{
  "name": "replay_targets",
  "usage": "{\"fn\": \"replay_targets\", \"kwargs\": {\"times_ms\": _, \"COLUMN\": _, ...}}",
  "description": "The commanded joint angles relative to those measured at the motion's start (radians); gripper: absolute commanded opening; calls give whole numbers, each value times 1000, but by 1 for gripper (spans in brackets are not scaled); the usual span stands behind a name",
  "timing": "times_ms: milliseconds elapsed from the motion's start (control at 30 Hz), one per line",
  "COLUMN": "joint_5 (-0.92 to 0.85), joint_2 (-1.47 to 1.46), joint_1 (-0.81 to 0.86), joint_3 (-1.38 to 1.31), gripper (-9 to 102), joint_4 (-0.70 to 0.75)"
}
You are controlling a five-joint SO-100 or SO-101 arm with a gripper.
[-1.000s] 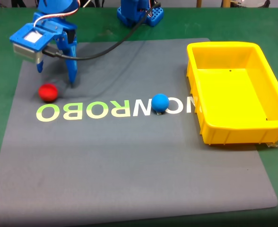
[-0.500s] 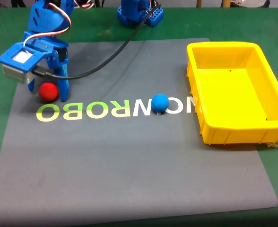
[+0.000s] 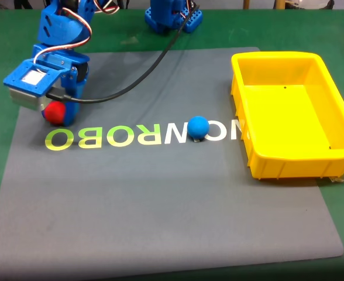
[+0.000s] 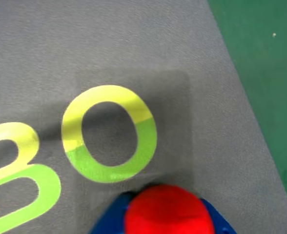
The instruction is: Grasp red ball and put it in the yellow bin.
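End effector newly around red ball

The arm is being shown in the fixed view as built from bright blue plastic segments with rounded, chunky housings. A pale grey box with a white face, framed in blue, is being carried at the wrist. Thin red and white wires are being looped over the upper joint, and 1 thick black cable is being trailed from the wrist across to the blue base at the top edge, where a black connector is being seen. The gripper is being presented in the same blue; in the wrist view 2 blue finger edges are being glimpsed at the bottom.
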Motion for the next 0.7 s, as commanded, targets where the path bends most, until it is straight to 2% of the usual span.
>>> {"fn": "replay_targets", "kwargs": {"times_ms": 0, "joint_5": 21, "joint_2": 18, "joint_1": 11, "joint_3": -44, "gripper": 0, "joint_4": 9}}
{"fn": "replay_targets", "kwargs": {"times_ms": 333, "joint_5": 41, "joint_2": 103, "joint_1": -20, "joint_3": -52, "gripper": 0, "joint_4": 3}}
{"fn": "replay_targets", "kwargs": {"times_ms": 667, "joint_5": 115, "joint_2": 325, "joint_1": -160, "joint_3": -72, "gripper": 0, "joint_4": -6}}
